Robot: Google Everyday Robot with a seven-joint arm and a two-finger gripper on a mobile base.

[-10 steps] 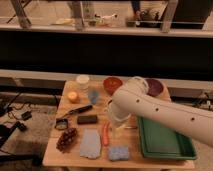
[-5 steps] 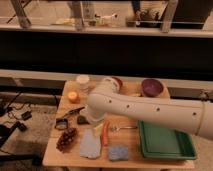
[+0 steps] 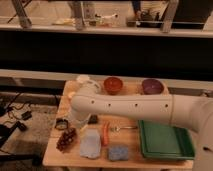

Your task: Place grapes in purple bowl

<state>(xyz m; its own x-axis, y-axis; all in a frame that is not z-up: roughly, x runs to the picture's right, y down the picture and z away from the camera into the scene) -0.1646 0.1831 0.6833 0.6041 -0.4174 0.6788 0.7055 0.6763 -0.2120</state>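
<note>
The grapes (image 3: pixel 66 139), a dark knobbly bunch, lie at the table's front left corner. The purple bowl (image 3: pixel 152 86) stands at the back right of the table, apart from them. My white arm reaches from the right across the table. My gripper (image 3: pixel 76 119) is at its left end, pointing down over the left side of the table, just above and behind the grapes. The arm's wrist hides most of it. Nothing shows between the gripper and the grapes.
An orange-red bowl (image 3: pixel 113 84) stands beside the purple one, with a white cup (image 3: pixel 82 79) to its left. A green tray (image 3: pixel 164 140) fills the front right. An orange carrot-like item (image 3: pixel 105 134), a grey-blue cloth (image 3: pixel 90 144), a blue sponge (image 3: pixel 118 153) and a small dark round thing (image 3: pixel 61 123) lie near the grapes.
My arm has swung left across the table, uncovering both bowls. The gripper end has moved from the table's middle to the left side, closer to the grapes.
</note>
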